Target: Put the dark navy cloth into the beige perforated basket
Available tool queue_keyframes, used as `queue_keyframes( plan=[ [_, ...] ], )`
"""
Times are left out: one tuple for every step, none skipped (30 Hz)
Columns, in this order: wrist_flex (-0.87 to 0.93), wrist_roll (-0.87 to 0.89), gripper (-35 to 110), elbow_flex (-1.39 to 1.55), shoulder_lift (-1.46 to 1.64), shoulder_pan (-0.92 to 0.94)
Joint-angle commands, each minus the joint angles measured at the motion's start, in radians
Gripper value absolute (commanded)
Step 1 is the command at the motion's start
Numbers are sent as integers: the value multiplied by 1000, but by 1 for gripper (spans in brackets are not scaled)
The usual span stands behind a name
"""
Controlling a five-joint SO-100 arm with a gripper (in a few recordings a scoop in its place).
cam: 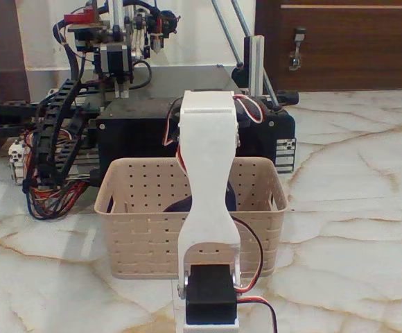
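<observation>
- On the left, behind the basket, loose cables hang from a black machine. They lie near the basket's left wall, so a wide swing of the arm to that side can, I think, catch on them.
- In the middle, the beige basket stands on the marble floor. The white arm reaches over its front rim and covers the inside.
- The dark cloth shows as a small dark patch inside the basket, just beside the arm.
- The hand is hidden behind the arm, so I cannot tell if it is spread or pinching the cloth.
- If the cloth clings to the fingers, lifting the arm may pull it out again.
- The arm passes close over the front rim; a low retreat may hook the rim and drag the light basket.
</observation>
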Motion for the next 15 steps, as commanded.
queue_keyframes(
  plan=[
    [69,-6,5,-6,77,11],
    [-3,29,5,-15,87,9],
    [-71,55,5,-41,92,3],
    [-78,57,5,-48,103,3],
    [-69,48,5,-35,112,8],
    [-77,29,4,-9,130,11],
    [-91,5,3,20,152,14],
    [-97,-26,1,44,175,15],
    [-107,-52,0,74,202,21],
    [-129,-80,0,120,239,28],
    [-181,-109,0,193,287,32],
    [-235,-144,0,273,341,38],
    [-278,-175,0,337,390,44],
    [-304,-216,0,393,434,48],
    [-327,-256,0,436,471,48]
  ],
)
